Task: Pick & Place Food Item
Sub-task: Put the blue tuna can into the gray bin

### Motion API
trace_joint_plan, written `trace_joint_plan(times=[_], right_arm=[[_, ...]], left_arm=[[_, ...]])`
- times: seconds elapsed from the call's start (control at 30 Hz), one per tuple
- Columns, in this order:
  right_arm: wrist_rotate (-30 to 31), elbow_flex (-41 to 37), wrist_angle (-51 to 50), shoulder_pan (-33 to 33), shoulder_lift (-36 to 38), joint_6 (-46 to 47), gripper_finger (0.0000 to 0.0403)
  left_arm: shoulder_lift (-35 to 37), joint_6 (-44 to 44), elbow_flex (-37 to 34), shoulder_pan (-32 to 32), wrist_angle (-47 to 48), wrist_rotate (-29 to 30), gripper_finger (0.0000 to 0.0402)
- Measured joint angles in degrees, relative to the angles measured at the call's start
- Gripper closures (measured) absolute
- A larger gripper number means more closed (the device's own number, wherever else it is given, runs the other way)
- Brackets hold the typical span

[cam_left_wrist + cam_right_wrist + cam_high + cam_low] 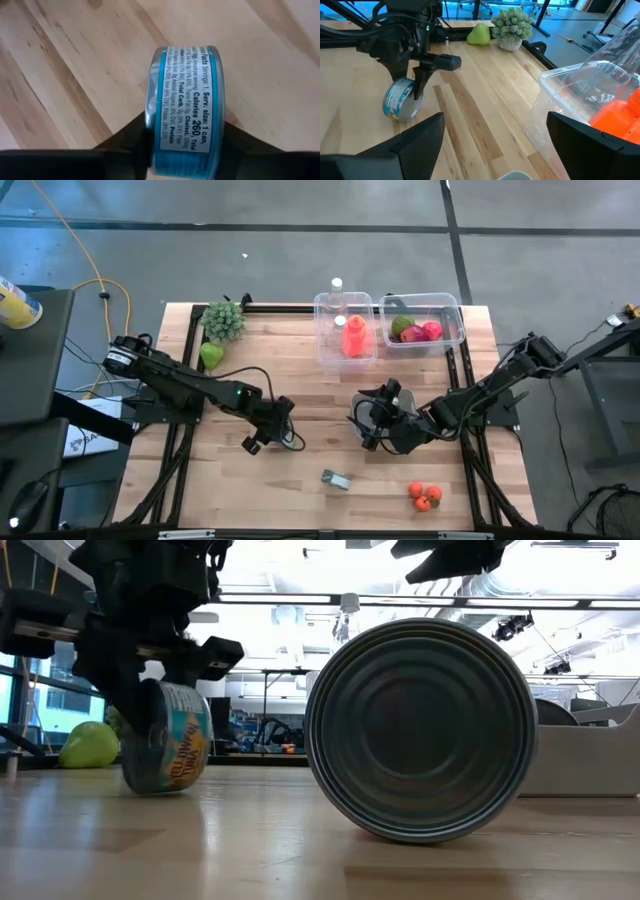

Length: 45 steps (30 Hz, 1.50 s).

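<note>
**woodbench_42:** So where's the food item right now?

**gripfan:** It's a tuna can [402,98] with a blue label, standing on its edge on the wooden table [300,370], a bit left of centre. The left gripper [262,430] is down over it with a dark finger on each flat face. From the left wrist camera the can [186,110] sits right between the two fingers [125,145], label facing the lens. The jaws look closed in on the can, and its rim is touching the wood in the low view [168,748].

**woodbench_42:** And the other arm?

**gripfan:** The right gripper [375,420] is hovering near the middle of the table, pointed toward the left arm, fingers spread wide with nothing between them. You can see the wide gap in its own wrist camera.

**woodbench_42:** What else is on there?

**gripfan:** A second can [337,480] lies on its side near the front edge, filling the low view [420,730]. Little red tomatoes [426,496] sit front right. At the back there are two clear tubs: one [345,330] with an orange bottle in it, the other [425,322] holding red and green fruit. Back left there's a small bushy plant [224,320] and a green pear [211,355] just beside it.
</note>
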<state>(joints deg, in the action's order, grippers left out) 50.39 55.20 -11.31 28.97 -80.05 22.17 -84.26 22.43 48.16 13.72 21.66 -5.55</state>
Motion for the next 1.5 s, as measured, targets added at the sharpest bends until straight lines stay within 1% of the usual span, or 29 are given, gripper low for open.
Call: trace_joint_plan(times=[0.03, 0.2, 0.27, 0.33, 0.4, 0.47, 0.57, 0.63, 0.7, 0.77, 0.83, 0.9, 0.97, 1.03, 1.1, 1.13, 1.2, 1.27, 1.33, 1.37, 1.43, 1.5], right_arm=[[0.0, 0.0, 0.0, 0.0, 0.0, 0.0, 0.0064], [-0.2, 0.0, 0.0, 0.0, 0.0, 0.0, 0.0064], [-2.5, 0.0, 1.4, 0.2, 0.1, -1.1, 0.0064], [-6.9, 0.0, 3.8, 1.4, 0.7, -4.6, 0.0064], [-11.2, 0.0, 7.4, 3.2, 1.5, -8.6, 0.0064], [-13.2, 0.0, 10.4, 5.3, 2.2, -11.0, 0.0064], [-12.5, 0.0, 15.0, 8.6, 2.9, -13.5, 0.0064], [-12.3, 0.0, 17.3, 10.8, 3.2, -15.5, 0.0064], [-12.3, 0.0, 18.5, 12.9, 3.3, -17.6, 0.0064], [-12.2, 0.0, 18.7, 14.9, 3.3, -19.6, 0.0064], [-11.1, 0.0, 18.8, 16.6, 3.3, -21.0, 0.0064], [-9.7, 0.0, 18.9, 17.7, 3.3, -21.4, 0.0064], [-8.1, 0.0, 18.9, 18.5, 3.3, -21.2, 0.0064], [-6.5, 0.0, 18.9, 18.9, 3.3, -20.6, 0.0064], [-5.1, 0.0, 18.7, 19.8, 3.3, -20.5, 0.0064], [-4.9, 0.0, 18.7, 20.3, 3.3, -20.4, 0.0064], [-5.1, 0.0, 18.9, 21.0, 3.2, -20.7, 0.0064], [-5.2, 0.0, 19.2, 21.6, 3.2, -20.8, 0.0064], [-5.2, 0.0, 19.4, 21.8, 3.1, -21.3, 0.0064], [-5.1, 0.0, 19.5, 21.8, 3.1, -21.4, 0.0064], [-5.1, 0.0, 19.5, 21.8, 3.1, -21.4, 0.0064], [-5.2, 0.0, 19.5, 21.8, 3.1, -21.3, 0.0064]], left_arm=[[0.1, -0.1, 0.0, 0.0, -0.2, 0.6, 0.0269], [0.0, -0.4, 0.0, 0.0, -1.9, 3.5, 0.0268], [0.0, 0.3, 0.3, 0.1, -2.3, 4.0, 0.0268], [0.0, 1.0, 1.5, 0.8, -1.5, 6.0, 0.0268], [0.0, 1.1, 4.4, 1.7, 0.8, 9.2, 0.0268], [0.0, 1.2, 8.5, 2.3, 4.4, 11.9, 0.0268], [0.0, 2.0, 14.6, 2.4, 7.9, 13.0, 0.0266], [0.0, 4.2, 17.8, 2.3, 7.0, 13.2, 0.0264], [0.0, 6.6, 19.9, 1.5, 3.3, 13.1, 0.0264], [0.0, 8.2, 20.1, -0.1, -6.2, 11.5, 0.0263], [0.0, 9.0, 20.1, -2.5, -14.3, 7.6, 0.0263], [-0.5, 8.9, 20.1, -5.3, -20.3, 3.6, 0.0262], [-1.2, 6.0, 20.1, -8.1, -24.5, 1.3, 0.0262], [-3.9, 1.9, 20.2, -10.7, -29.5, -1.8, 0.0261], [-6.8, 2.3, 20.2, -12.6, -30.9, -6.4, 0.0261], [-8.8, 4.4, 20.1, -13.2, -32.5, -9.0, 0.0261], [-12.1, 9.3, 20.1, -13.3, -35.2, -12.3, 0.0261], [-15.1, 11.6, 21.9, -13.4, -35.3, -13.5, 0.0261], [-17.8, 11.4, 24.8, -13.6, -35.2, -13.6, 0.0260], [-18.9, 10.9, 26.0, -14.2, -33.1, -13.6, 0.0260], [-21.6, 11.0, 28.7, -15.0, -31.7, -14.0, 0.0260], [-22.9, 12.3, 29.4, -15.8, -28.7, -15.1, 0.0260]])
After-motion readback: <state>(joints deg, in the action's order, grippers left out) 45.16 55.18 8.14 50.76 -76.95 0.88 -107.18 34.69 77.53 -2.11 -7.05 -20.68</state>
